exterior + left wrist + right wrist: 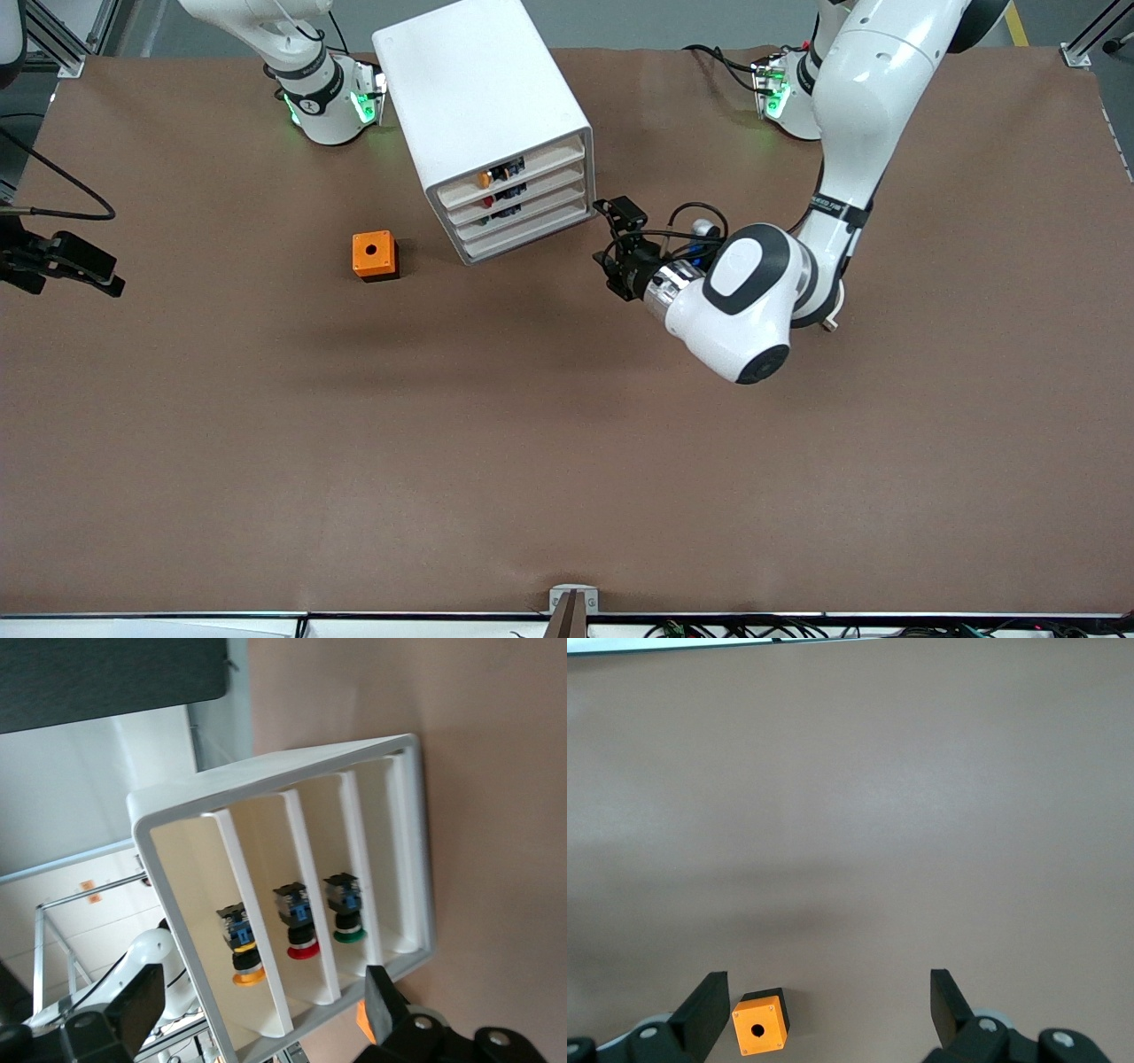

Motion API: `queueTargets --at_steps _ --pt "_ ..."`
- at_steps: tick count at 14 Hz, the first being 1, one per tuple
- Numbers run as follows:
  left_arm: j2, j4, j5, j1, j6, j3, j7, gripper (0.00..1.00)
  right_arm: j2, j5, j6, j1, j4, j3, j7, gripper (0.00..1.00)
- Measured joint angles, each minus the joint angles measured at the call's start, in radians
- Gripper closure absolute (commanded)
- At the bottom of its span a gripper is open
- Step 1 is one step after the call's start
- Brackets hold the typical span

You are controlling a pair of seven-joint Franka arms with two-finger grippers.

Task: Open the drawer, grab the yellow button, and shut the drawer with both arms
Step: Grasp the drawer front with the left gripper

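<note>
Left claw hangs well above the table beside the cabinet, fingers spread wide, nothing between them, touching nothing. On the left wrist view its fingertips frame the cabinet's open face; only the tips show, the rest cut off by the frame edge. At about ten o'clock from this claw in the front view sits the top drawer, pushed in, with the orange-capped button inside; red-capped and green-capped ones lie in the drawers below. Right claw is spread wide too, empty, hovering over bare table with the orange cube between its fingertips on the right wrist view. In the front view that claw's body is partly out of frame.
</note>
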Motion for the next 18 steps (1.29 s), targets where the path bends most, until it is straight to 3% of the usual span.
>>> queueTargets --at_steps 7,14,17,18 --pt "0.071 -0.011 -0.028 -0.045 -0.005 -0.055 -0.102 0.33 0.0 0.0 0.0 0.0 0.0 0.0 0.0 0.0" --pt "0.078 -0.091 -0.033 -0.12 -0.073 -0.063 -0.106 0.4 0.0 0.0 0.0 0.0 0.0 0.0 0.0 0.0" --pt "0.078 -0.095 -0.035 -0.14 -0.095 -0.064 -0.106 0.64 0.0 0.0 0.0 0.0 0.0 0.0 0.0 0.0" --pt "0.078 -0.095 -0.039 -0.143 -0.097 -0.064 -0.106 0.68 0.0 0.0 0.0 0.0 0.0 0.0 0.0 0.0"
